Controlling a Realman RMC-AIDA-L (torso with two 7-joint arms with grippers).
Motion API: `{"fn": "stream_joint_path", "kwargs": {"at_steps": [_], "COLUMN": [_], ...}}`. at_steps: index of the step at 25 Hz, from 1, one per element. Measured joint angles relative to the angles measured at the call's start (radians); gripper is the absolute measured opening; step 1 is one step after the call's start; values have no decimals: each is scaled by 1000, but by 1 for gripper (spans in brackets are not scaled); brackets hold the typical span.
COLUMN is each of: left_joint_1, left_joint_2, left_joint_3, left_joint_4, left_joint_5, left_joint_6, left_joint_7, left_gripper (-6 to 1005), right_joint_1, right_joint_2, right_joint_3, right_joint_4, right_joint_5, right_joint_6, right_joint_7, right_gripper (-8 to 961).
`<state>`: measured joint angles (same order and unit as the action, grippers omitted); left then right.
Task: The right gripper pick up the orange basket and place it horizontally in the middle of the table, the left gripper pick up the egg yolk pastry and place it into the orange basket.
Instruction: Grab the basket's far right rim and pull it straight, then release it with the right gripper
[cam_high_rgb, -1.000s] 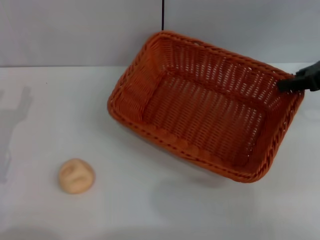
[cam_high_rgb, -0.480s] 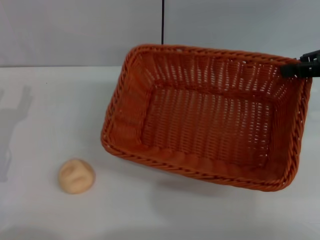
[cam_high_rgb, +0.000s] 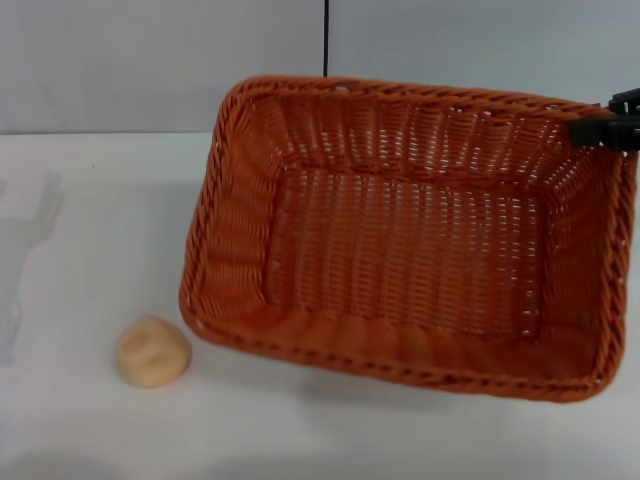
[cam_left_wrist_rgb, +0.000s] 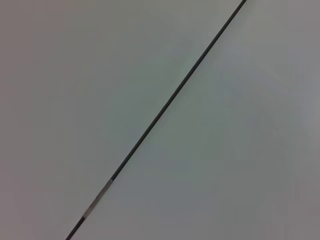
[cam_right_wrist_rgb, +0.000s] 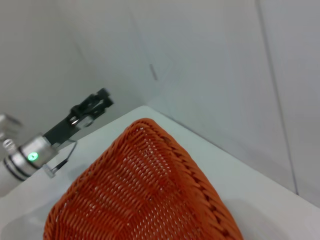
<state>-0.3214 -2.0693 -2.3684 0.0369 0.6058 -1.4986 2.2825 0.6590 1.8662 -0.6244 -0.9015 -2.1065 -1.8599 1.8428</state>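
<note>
The orange basket (cam_high_rgb: 236, 230) hangs tilted above the white table (cam_high_rgb: 80, 220), its open side facing up, and it fills the middle and right of the head view. My right gripper (cam_high_rgb: 606, 126) is shut on the braided rim at the basket's far right corner. The right wrist view shows the orange basket (cam_right_wrist_rgb: 145, 190) from above that corner. The egg yolk pastry (cam_high_rgb: 153, 352) lies on the table at the front left, just beyond the basket's near left corner and apart from it. My left gripper (cam_right_wrist_rgb: 93, 106) is held up at the far side of the table, seen only in the right wrist view.
A grey wall with a thin dark vertical seam (cam_high_rgb: 325, 38) stands behind the table. The left wrist view holds only that wall and the seam (cam_left_wrist_rgb: 160, 112). A soft shadow lies on the table under the basket's near edge.
The basket has turned from a diagonal to lie nearly square across the view. It has spread left and looms larger. The right gripper has shifted slightly back and right with it. The pastry stays put.
</note>
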Motion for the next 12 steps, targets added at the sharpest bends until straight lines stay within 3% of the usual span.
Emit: {"fn": "stream_joint_path", "kwargs": {"at_steps": [12], "left_joint_1": [5], "left_joint_2": [-1], "left_joint_3": [0], "left_joint_4": [0], "left_joint_5": [0], "left_joint_6": [0], "left_joint_7": [-14], "left_gripper": [812], "right_joint_1": [28], "right_joint_2": [-3], "right_joint_3": [-16], "right_joint_4": [133], "right_joint_5": [-34], "right_joint_6": [17], "right_joint_7": [-148], "right_gripper": [179]}}
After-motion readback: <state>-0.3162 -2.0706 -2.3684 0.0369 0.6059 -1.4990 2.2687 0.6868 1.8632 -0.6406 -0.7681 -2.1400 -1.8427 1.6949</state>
